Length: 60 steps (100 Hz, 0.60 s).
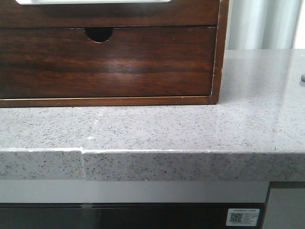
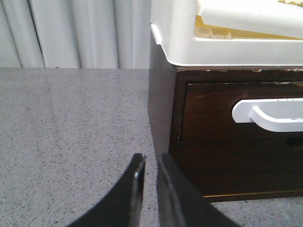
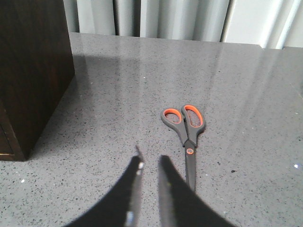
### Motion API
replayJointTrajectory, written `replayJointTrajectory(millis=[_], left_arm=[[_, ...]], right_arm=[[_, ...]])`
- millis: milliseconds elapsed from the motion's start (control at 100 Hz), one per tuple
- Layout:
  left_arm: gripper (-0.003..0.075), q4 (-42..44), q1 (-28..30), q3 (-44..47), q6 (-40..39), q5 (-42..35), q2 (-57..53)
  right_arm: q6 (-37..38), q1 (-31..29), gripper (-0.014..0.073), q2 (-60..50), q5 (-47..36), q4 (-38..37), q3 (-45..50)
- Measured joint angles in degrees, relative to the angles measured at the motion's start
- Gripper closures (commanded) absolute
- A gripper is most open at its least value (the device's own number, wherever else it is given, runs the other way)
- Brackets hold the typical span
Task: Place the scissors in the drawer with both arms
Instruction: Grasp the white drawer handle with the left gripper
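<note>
Grey speckled countertop (image 3: 265,142): scissors (image 3: 186,132) flat, closed, beside the right gripper (image 3: 149,163), jaws nearly together and empty; likely light, rigid, low-lying, best pinched across the orange-lined handles.

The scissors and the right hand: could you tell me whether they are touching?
Apart. The right wrist view shows bare countertop between the right hand and the scissors.
</note>
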Motion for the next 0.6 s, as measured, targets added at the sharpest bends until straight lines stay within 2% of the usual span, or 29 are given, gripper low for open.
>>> replayJointTrajectory(millis=[30,90,160,440,510,600], left_arm=[[0.0379,0.56,0.0,0.0,0.0,-0.1,0.0],[0.0236,1.76,0.0,0.0,0.0,-0.23,0.0],[0.016,2.65,0.0,0.0,0.0,-0.34,0.0],[0.0155,2.02,0.0,0.0,0.0,-0.46,0.0],[0.0155,-1.29,0.0,0.0,0.0,-1.44,0.1],[0.0155,-10.97,0.0,0.0,0.0,-2.91,0.35]], right_arm=[[0.0,0.0,0.0215,0.0,0.0,-0.09,0.0],[0.0,0.0,0.0132,0.13,-0.31,-0.09,0.0],[0.0,0.0,0.0092,0.12,-0.65,-0.09,0.0],[0.0,0.0,0.0092,0.12,-1.28,-0.22,0.0],[0.0,0.0,0.0092,0.12,-1.28,-0.22,0.0],[0.0,0.0,0.0092,0.12,-1.28,-0.22,0.0]])
